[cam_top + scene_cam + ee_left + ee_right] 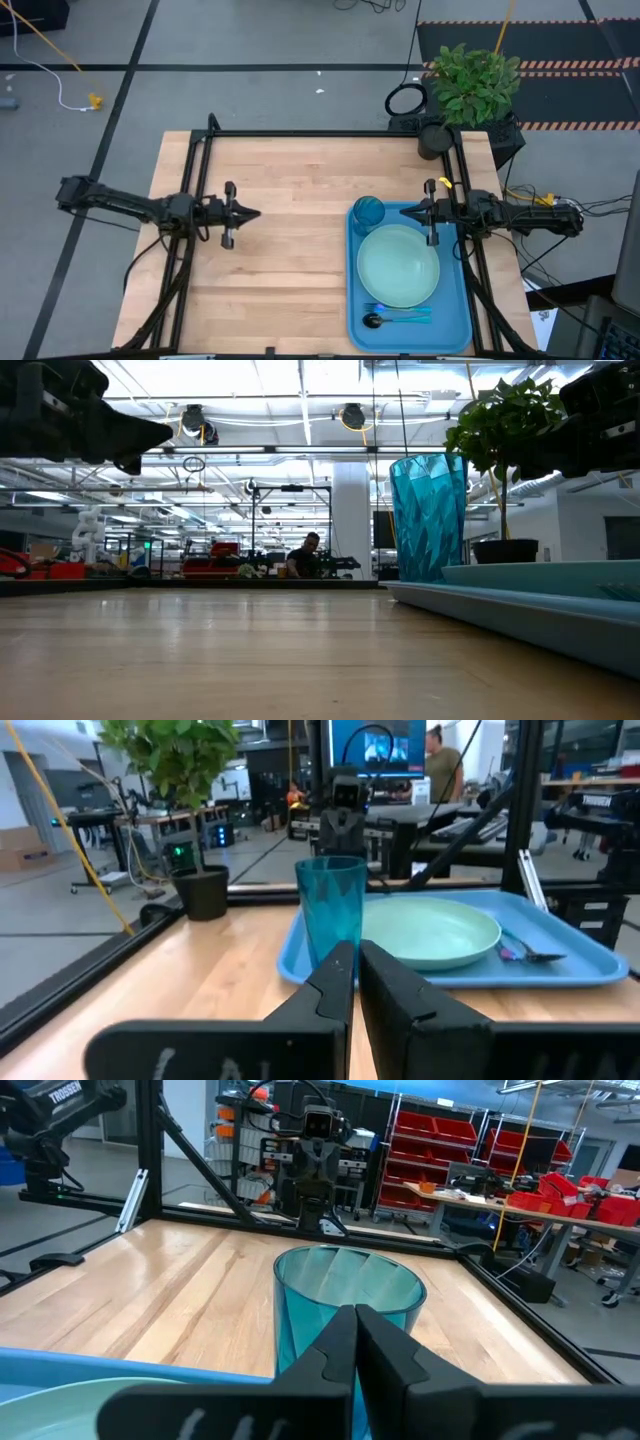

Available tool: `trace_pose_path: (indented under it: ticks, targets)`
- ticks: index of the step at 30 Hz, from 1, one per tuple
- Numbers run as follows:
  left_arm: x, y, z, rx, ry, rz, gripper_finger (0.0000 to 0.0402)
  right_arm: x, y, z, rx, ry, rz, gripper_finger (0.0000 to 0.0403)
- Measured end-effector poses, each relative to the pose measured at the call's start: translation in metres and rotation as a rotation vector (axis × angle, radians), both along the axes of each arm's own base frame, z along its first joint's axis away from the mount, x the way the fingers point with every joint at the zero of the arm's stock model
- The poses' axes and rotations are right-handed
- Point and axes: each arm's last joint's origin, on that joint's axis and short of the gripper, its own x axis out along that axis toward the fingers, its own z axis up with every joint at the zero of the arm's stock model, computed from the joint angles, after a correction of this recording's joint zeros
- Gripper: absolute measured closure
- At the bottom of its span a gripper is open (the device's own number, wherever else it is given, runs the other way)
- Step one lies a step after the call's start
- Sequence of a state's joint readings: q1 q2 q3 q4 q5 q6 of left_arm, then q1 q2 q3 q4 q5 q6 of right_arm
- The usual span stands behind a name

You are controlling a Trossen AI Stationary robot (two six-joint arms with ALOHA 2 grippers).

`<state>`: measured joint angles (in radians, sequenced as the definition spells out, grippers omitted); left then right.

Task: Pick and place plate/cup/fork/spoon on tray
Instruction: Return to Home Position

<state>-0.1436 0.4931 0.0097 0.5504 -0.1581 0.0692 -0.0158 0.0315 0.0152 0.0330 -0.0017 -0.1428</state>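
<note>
We see the blue tray point(458, 310) on the right side of the wooden table point(290, 260). The green plate point(398, 265) sits in its middle. The cup point(368, 211) stands upright in a back corner of the tray, just beside the plate. The fork point(405, 309) and the spoon point(398, 320) lie side by side near the front rim, the fork closer to the plate. The right gripper point(405, 210) hangs over the tray near the cup, fingers pressed together, holding nothing. The left gripper point(255, 213) hangs over bare table, well apart from the tray, fingers closed to a thin slit, holding nothing.
</note>
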Motion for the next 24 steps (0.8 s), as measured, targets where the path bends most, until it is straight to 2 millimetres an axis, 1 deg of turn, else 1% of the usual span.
trace_pose_path:
  ticks: [6,16,24]
  targets:
    - [-0.012,0.003,0.0,-0.013,0.011,0.052,0.0378,0.0,0.0,0.0,0.0,0.0,0.0,0.0403]
    - [-0.031,0.006,-0.002,-0.007,0.001,0.052,0.0378,0.0,0.0,0.0,0.0,-0.001,0.0,0.0403]
    - [-0.032,0.006,-0.002,0.009,0.005,0.047,0.0378,0.0,0.0,0.0,0.0,-0.001,0.0,0.0403]
